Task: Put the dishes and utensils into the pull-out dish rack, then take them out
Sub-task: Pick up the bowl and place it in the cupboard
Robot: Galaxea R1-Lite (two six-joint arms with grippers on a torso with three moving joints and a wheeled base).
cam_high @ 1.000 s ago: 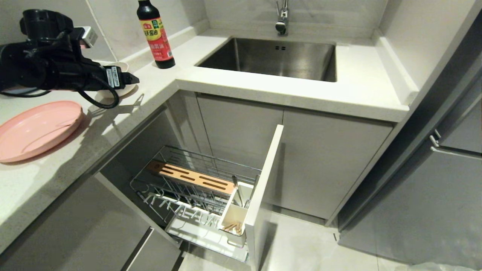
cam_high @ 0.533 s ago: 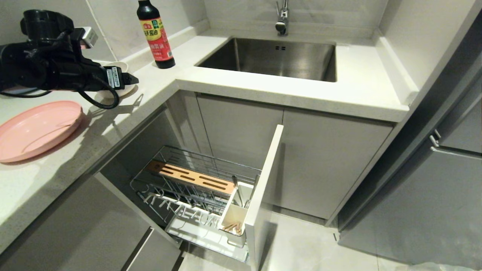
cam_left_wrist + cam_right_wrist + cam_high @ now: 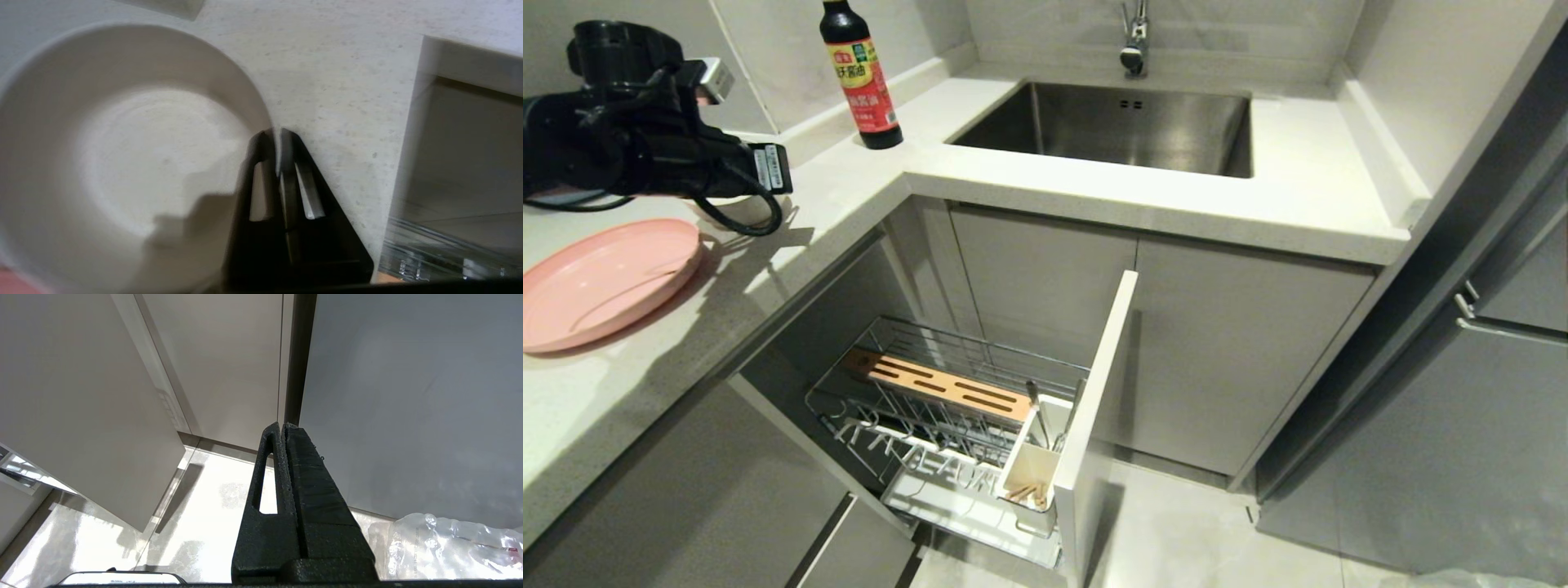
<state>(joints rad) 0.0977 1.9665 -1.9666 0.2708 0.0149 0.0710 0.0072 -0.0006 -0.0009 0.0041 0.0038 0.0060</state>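
The plate [image 3: 600,282] lies on the counter [image 3: 866,175] at its left end, near the front edge. The bowl [image 3: 122,163] sits just behind the plate, toward the back wall, with the left gripper [image 3: 278,136] at its rim. The bottle [image 3: 859,77] stands farther along by the back wall, left of the sink [image 3: 1111,126], which is set into the counter beyond the inner corner. Below the counter's front edge, the dish rack [image 3: 947,408] stands pulled out. The utensil cup [image 3: 1033,461] sits at the rack's front right corner, against the cabinet front [image 3: 1094,408], with the chopsticks [image 3: 1027,492] and spoon [image 3: 1039,416] in it.
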